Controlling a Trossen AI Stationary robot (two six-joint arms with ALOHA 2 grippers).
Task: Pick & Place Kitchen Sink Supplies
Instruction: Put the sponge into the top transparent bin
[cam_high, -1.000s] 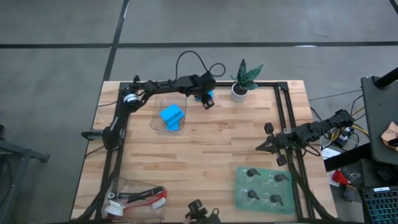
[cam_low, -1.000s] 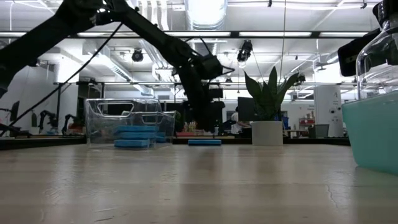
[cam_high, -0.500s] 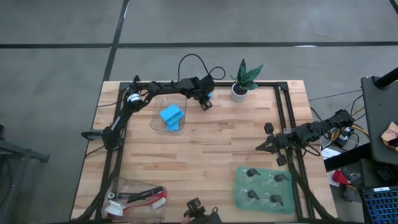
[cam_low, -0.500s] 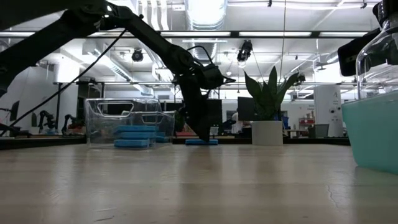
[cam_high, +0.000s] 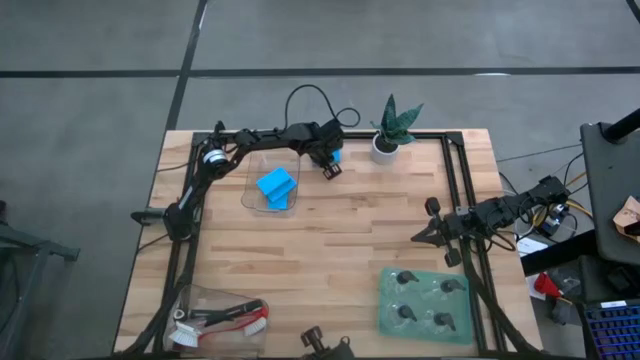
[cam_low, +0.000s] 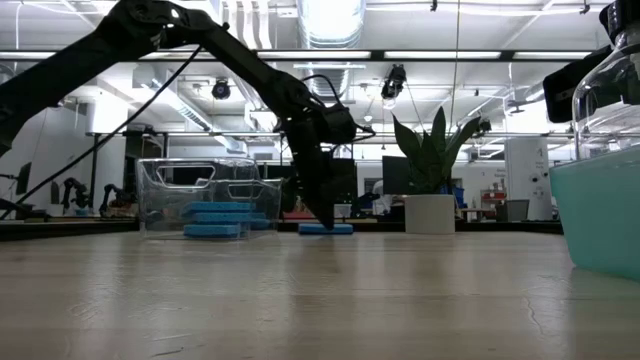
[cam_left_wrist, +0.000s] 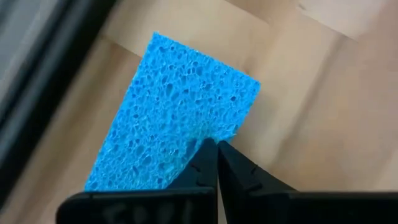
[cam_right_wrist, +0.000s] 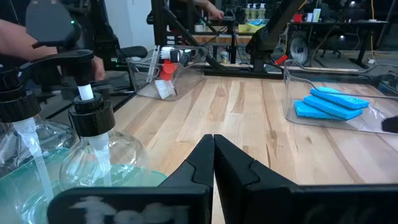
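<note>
Left end effector (cam_high: 327, 168) at a loose blue sponge (cam_left_wrist: 174, 118) on the far tabletop (cam_high: 340, 240).
Fingers are shut, apparently pinching the sponge's edge. Next likely: lift it into the clear tray (cam_high: 252, 190) just left. Right end effector (cam_high: 422, 236) waits shut.

Right hand (cam_right_wrist: 214, 144) closed over wooden table (cam_right_wrist: 249, 118), 3 blue sponges (cam_right_wrist: 329, 102) in clear tray (cam_right_wrist: 298, 78)

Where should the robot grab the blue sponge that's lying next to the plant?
Probably across the sponge's two long edges, near the middle, coming straight down from above. It lies flat on the table, so only its thin sides give something to pinch.
</note>
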